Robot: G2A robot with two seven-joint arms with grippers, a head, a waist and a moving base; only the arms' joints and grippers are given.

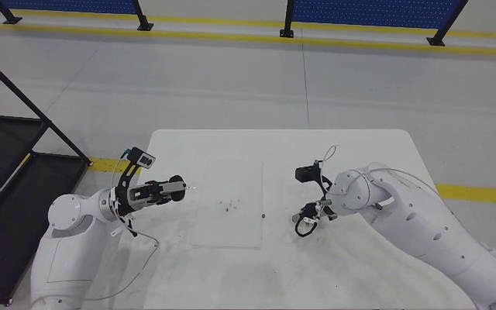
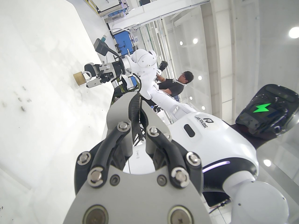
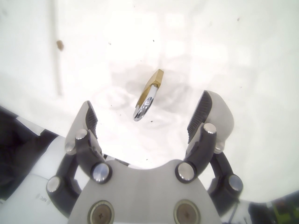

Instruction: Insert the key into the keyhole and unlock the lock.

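Right gripper [image 3: 147, 99] spread wide, the lock [image 3: 150, 87] between its fingers, touching neither, shackle toward the palm; left gripper [image 2: 135, 97] pinched tight, on what I cannot tell, well apart across the white table [image 1: 364, 155]; speckled mat [image 1: 232, 229] between; grey floor [image 1: 232, 85], blue barriers [image 1: 372, 12] beyond

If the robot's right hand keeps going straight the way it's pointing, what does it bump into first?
Most likely the padlock: its silver shackle faces the open right gripper, roughly centred between the fingers. Behind it is just the white table. The exact gap is hard to judge.
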